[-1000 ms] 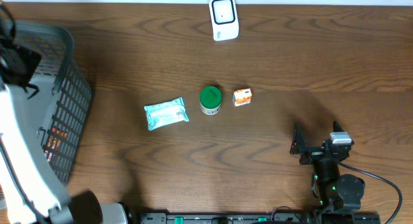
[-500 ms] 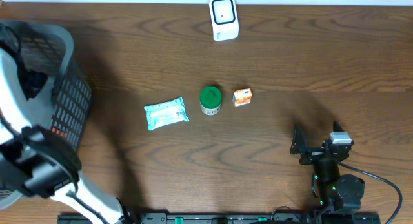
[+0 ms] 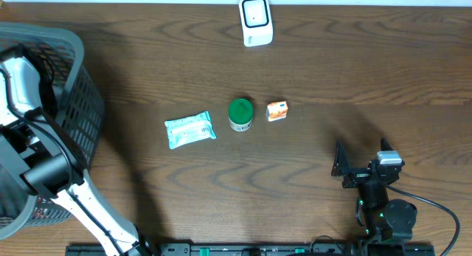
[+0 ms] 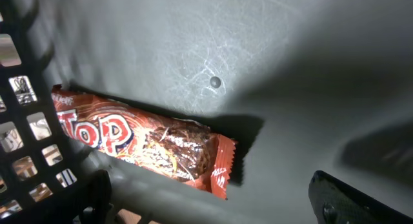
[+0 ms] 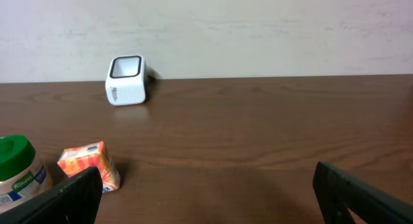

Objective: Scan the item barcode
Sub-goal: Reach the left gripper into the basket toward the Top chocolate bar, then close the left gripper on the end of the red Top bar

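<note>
Snack bar in red wrapper on basket floor: likely light, slippery, crushable; wide-open left gripper best pinches across its middle.

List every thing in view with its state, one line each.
Basket, upright.
Left gripper, open, empty, inside the basket.
Right gripper, open, empty.
Snack bar, lying on the basket floor, ungripped.
Scanner, upright.
Green-lidded jar, upright, closed.
Orange carton, resting on table.
Teal packet, lying flat.
</note>
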